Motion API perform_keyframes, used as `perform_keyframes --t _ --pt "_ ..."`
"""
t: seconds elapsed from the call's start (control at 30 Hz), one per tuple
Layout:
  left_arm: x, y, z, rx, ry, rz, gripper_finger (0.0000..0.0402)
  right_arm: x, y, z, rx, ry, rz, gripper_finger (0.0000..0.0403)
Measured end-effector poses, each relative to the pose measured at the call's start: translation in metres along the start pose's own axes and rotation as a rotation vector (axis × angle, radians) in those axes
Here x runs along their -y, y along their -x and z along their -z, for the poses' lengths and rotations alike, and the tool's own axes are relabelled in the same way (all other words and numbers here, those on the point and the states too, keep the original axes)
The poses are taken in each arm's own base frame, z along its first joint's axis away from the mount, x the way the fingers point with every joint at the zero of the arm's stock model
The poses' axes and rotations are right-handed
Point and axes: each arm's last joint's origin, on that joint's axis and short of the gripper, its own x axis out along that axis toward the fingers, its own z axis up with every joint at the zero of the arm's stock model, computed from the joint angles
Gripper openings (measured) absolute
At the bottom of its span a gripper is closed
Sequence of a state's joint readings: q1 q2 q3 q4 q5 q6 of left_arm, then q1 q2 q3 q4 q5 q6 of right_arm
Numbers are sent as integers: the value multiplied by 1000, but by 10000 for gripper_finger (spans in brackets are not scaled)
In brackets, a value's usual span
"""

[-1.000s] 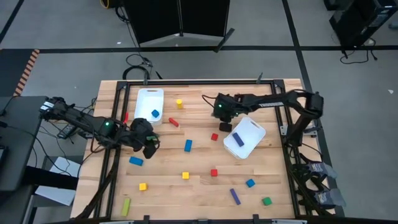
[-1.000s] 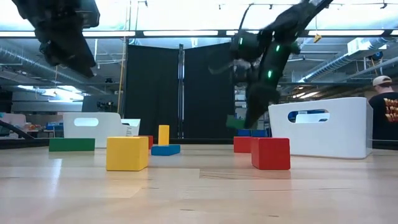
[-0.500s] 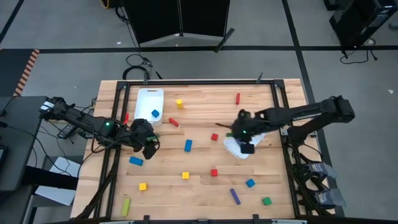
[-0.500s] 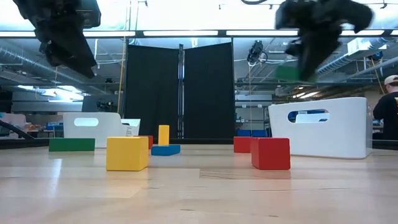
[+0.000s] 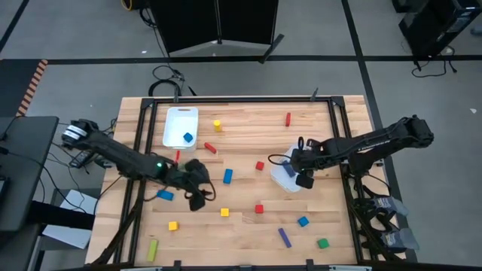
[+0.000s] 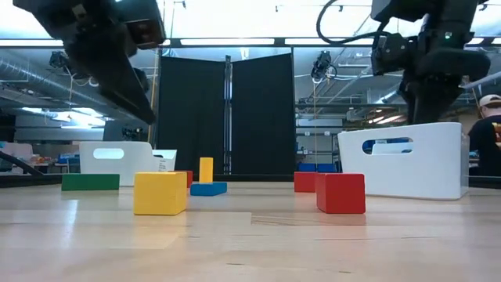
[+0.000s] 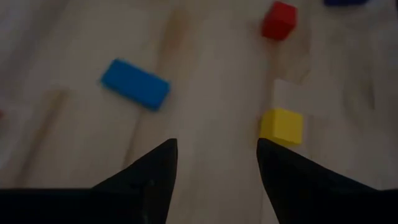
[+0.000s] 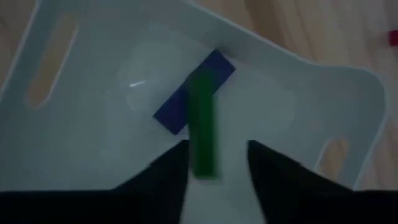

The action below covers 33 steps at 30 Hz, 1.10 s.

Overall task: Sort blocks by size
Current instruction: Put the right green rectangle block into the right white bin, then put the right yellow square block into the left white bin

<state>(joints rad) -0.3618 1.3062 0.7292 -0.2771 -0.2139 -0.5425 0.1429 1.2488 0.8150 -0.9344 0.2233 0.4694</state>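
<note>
**Green bar drops into the right bin; left arm moves out over the loose blocks**

Right gripper (image 8: pixel 214 163) hangs directly above the right bin (image 8: pixel 81 134), fingers parted. The green bar (image 8: pixel 203 124) sits between and just ahead of them, long axis running straight out from the gripper, crossing the blue bar (image 8: pixel 186 93) that lies on the bin floor. Cannot tell whether it has landed or is mid-fall; looks released.

Left gripper (image 7: pixel 214 165) is open and empty over the desk (image 7: pixel 205 93). A yellow cube (image 7: pixel 281 126) lies just ahead beside one finger, a blue bar (image 7: pixel 135 83) farther off to the other side, a red cube (image 7: pixel 278 20) beyond.

Since a second ago: right arm has swung from mid-desk to the bin (image 5: pixel 282 175) and its fingers have spread. Left gripper (image 5: pixel 197 197) has shifted toward desk centre, now the nearer arm to the yellow cube (image 5: pixel 224 212).
</note>
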Motion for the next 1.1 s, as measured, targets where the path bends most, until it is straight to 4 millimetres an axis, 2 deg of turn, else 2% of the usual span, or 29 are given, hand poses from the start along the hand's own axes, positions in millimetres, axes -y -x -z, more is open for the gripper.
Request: perform_keyframes --t 0.17,0.3,0.5,0.73,0.9,1.1 --pt "16 -27 5 2 -114 88 238 -1 0 -3 31 -5 -2 278" --pt "32 -41 13 17 -212 153 259 -4 1 -5 56 3 -30 312" --pt "54 -48 18 33 -336 160 311 -14 3 -9 133 31 -83 303" --pt "59 -62 20 19 -352 112 359 -29 9 -18 281 70 -162 273" --pt "59 -76 26 12 -347 81 361 -38 14 -23 372 101 -197 261" --pt "59 -96 35 -4 -314 47 346 -45 19 -26 458 132 -211 253"
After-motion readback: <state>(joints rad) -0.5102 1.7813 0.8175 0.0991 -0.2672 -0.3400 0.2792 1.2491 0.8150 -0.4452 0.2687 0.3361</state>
